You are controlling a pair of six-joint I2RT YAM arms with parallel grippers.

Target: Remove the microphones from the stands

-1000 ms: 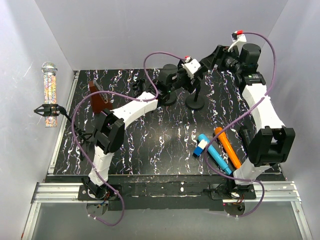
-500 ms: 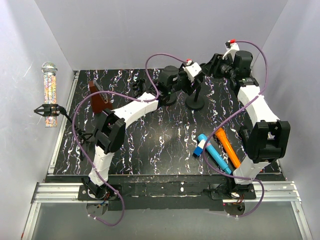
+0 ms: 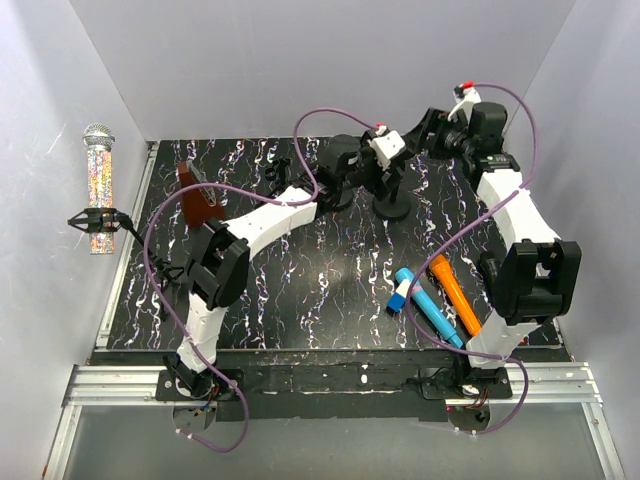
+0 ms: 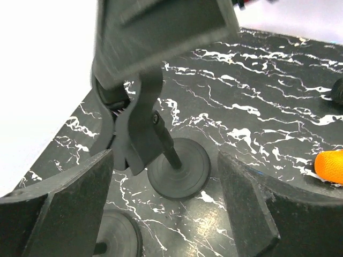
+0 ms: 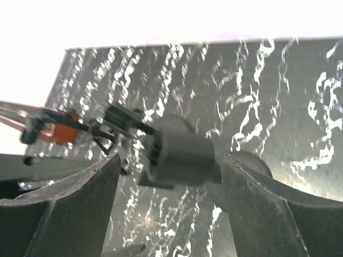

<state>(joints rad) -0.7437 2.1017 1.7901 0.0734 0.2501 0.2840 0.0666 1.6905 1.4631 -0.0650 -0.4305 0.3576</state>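
Left gripper [image 4: 166, 156] is released, fingers spread, holding nothing. The microphone [image 4: 161, 32] sits in the clip of the stand [image 4: 179, 168] at the far left; the clip just ahead of this gripper is empty, with the grey body of the other gripper above it. Right gripper [image 5: 170, 158] is also released, with no microphone between its fingers.
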